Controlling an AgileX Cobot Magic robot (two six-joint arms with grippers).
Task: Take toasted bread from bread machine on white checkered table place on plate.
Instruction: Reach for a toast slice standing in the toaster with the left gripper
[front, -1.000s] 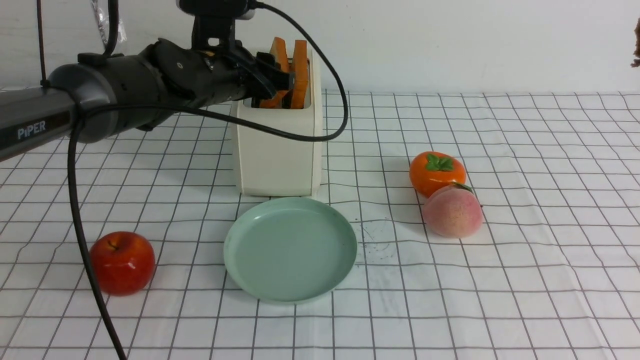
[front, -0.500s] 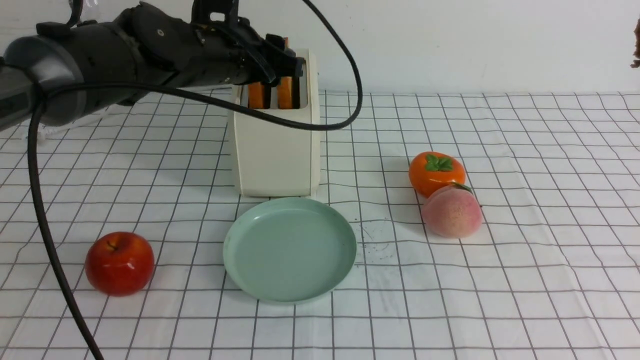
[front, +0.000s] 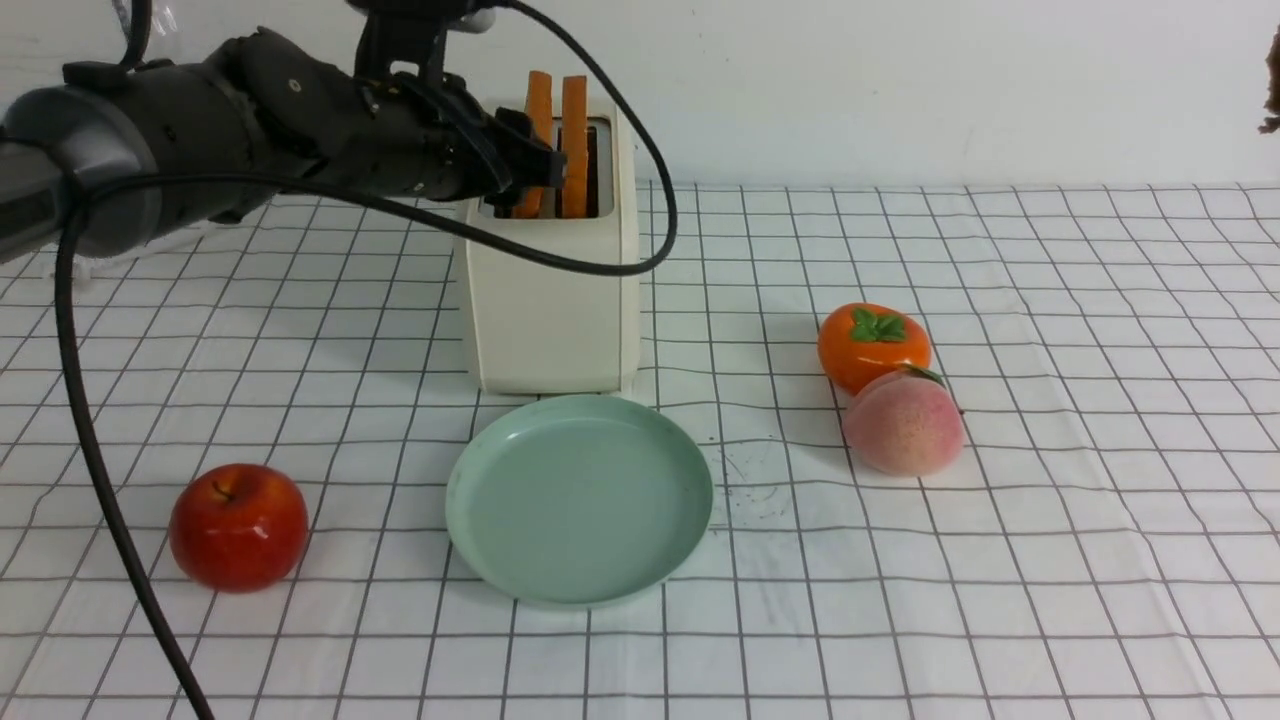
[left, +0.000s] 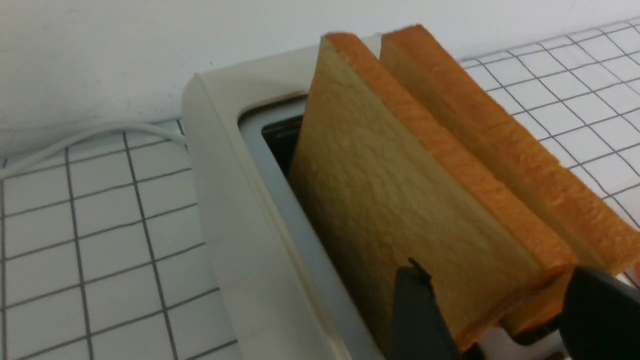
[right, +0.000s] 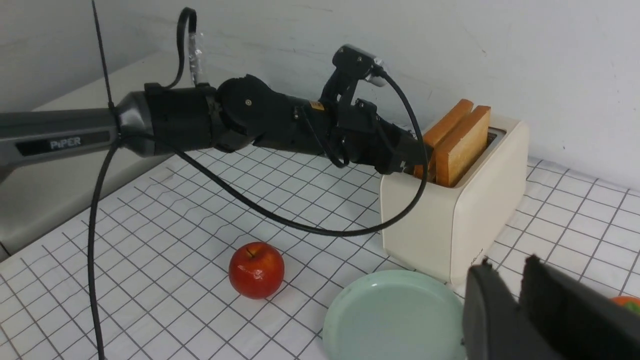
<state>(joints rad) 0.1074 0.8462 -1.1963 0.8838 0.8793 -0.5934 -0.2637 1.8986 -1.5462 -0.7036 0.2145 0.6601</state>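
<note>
**Left arm about to draw the toast.** At far left, the red apple (front: 238, 525) lies well apart from the work, so leave it be. Next, your left tool (front: 540, 170) reaches level over the bread machine (front: 550, 300). Its fingers (left: 417, 312) are still open around one end of the toasted bread (front: 574, 140), about to pinch both slices as a pair. The slices stand upright and partly out of the two slots, with their lower parts down inside. Lift straight up along the slots until the bottom crusts clear the top panel. A sideways pull would likely wedge the bread and drag the light machine along. Do not squeeze hard, because a grip at one end probably lets the pair sag or pivot, and move slowly. Watch the arm's black cable (front: 560, 265), which loops across the machine's upper front and may snag. The plate (front: 580, 500) lies bare on the desk (front: 1050, 560) just in front of the machine. Carry the pair toward yourself, lower it, and tip the faces flat before you let go. Further right, the persimmon (front: 873, 345) and the peach (front: 905, 422) touch each other, clear of your path. The right tool (right: 515, 280) hangs back holding nothing, its fingers a narrow gap apart.
</note>
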